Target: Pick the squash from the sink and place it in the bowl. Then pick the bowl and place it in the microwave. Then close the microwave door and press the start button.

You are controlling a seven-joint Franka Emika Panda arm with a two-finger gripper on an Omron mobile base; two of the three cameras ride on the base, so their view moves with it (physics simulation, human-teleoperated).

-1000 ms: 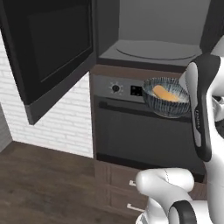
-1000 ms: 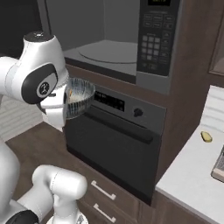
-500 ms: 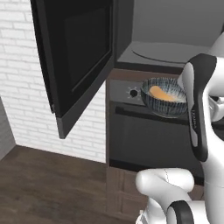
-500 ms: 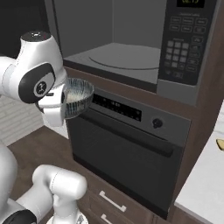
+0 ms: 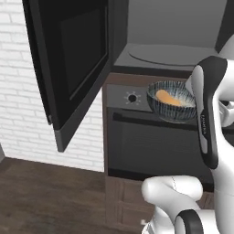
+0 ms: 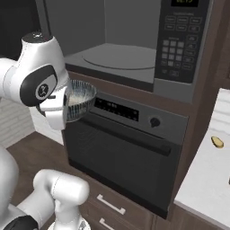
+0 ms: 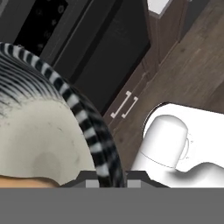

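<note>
**Bowl with squash held up in front of the open microwave**

The gripper [image 7: 107, 177] is clamped narrowly on the rim of the bowl [image 5: 172, 101], one finger inside the wall and one outside, as the hand view shows with the striped rim running between the tips. The bowl hangs level in the air, carried by the hand, and the squash [image 5: 165, 97] lies inside it on the pale floor. Just beyond and above the hand stands the microwave [image 6: 134, 49], its cavity open and the glass turntable [image 6: 119, 56] bare. The microwave door [image 5: 68, 68] is swung wide, well to the hand's left. Directly behind and below the bowl is the oven [image 6: 130, 152], with its knob [image 5: 132, 98] near the bowl's rim.
</note>
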